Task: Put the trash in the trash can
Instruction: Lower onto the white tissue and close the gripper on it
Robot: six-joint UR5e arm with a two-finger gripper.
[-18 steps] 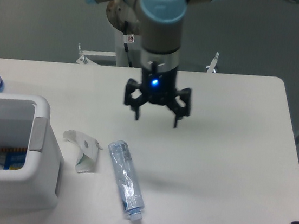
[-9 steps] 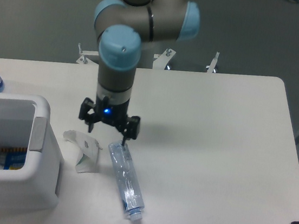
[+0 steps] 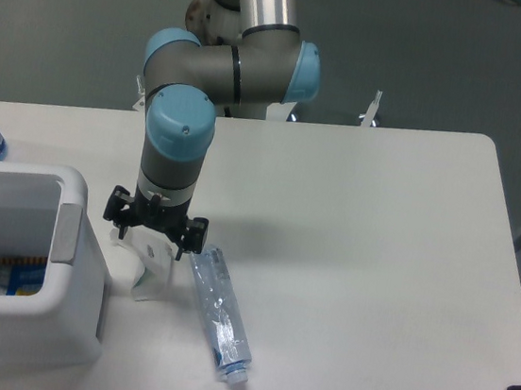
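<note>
- Trash is not in the bin yet: you can see both pieces lying on the table (image 3: 380, 229).
- The crumpled paper scrap (image 3: 146, 274) sits at lower left, just beside the trash can (image 3: 70, 310).
- The crushed plastic bottle (image 3: 219, 316) lies low in the middle, right next to the paper.
- Your gripper (image 3: 152, 240) hangs right over the paper with its jaws apart, holding nothing.
- Some stuff is already inside the bin, but you cannot tell what.
- Left to do, I think: grab and drop each piece.
</note>
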